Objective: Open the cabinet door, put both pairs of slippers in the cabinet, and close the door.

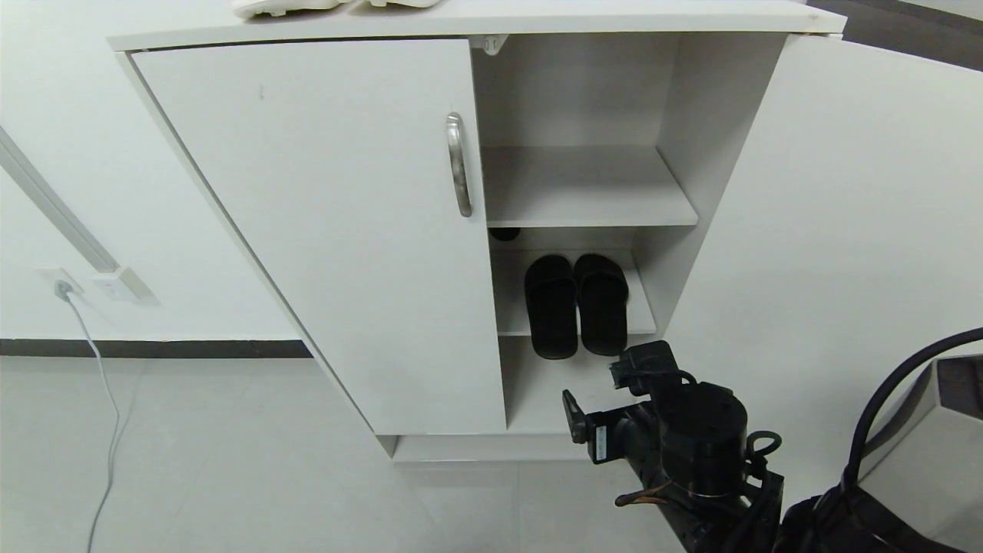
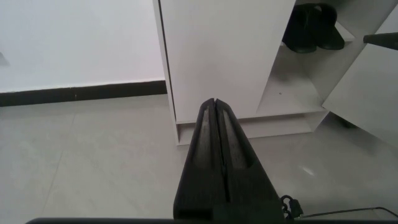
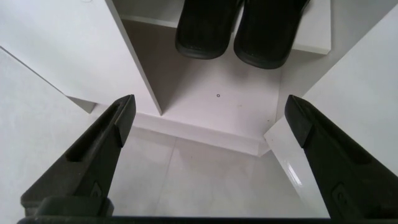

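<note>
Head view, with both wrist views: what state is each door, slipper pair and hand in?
Left door: shut.
Right door: swung open.
Black slippers: side by side on the middle shelf, near ends overhanging its front edge.
White slippers: on the cabinet top, not yet stored.
Left hand: shut, holding nothing.
Right hand: open, holding nothing, before the lower compartment.

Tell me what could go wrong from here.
1. The black slippers overhang their shelf edge, so the open right hand just in front might snag them, or the closing door might push them askew.
2. The white slippers lie on the cabinet top; shutting the door now would leave them out.
</note>
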Robot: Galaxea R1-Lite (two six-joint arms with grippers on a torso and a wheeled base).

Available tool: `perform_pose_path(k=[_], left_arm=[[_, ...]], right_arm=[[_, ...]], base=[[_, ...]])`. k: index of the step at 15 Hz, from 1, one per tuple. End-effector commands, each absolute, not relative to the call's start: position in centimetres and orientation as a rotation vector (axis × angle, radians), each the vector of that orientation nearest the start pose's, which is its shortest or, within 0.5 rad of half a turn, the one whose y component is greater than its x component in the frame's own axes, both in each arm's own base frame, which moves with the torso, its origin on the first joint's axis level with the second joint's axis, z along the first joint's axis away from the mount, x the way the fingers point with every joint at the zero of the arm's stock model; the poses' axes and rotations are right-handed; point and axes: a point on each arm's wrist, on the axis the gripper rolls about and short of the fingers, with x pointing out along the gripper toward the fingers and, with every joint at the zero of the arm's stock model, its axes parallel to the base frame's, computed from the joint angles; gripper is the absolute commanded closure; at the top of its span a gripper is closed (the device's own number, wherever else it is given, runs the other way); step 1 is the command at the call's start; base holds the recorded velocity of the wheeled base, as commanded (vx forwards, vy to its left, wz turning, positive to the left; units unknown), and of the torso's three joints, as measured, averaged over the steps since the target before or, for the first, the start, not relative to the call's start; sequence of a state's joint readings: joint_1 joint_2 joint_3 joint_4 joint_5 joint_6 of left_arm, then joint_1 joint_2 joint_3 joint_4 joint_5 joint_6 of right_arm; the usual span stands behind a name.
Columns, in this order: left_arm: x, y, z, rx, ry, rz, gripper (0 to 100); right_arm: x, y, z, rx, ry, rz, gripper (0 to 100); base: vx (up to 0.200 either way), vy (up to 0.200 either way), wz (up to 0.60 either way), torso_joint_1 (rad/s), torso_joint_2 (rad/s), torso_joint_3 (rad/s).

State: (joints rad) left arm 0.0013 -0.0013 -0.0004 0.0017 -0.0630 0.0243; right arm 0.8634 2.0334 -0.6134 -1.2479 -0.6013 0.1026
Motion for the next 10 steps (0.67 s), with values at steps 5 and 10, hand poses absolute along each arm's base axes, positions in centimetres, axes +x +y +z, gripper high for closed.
perform_pose_path(k=[5,10], left_arm=[[-2.28,-0.14,7.53,0.024,0.001,-0.061,100],[-2.3,-0.14,7.57,0.025,-0.001,-0.061,100]], right_arm=[[22.7,23.69,8.2,-0.028,0.168,0.24,0],[22.91,23.56,8.35,-0.017,0.153,0.237,0]], base=[[0.0,0.0,0.0,0.0,0.0,0.089],[0.0,0.0,0.0,0.003,0.0,0.191]])
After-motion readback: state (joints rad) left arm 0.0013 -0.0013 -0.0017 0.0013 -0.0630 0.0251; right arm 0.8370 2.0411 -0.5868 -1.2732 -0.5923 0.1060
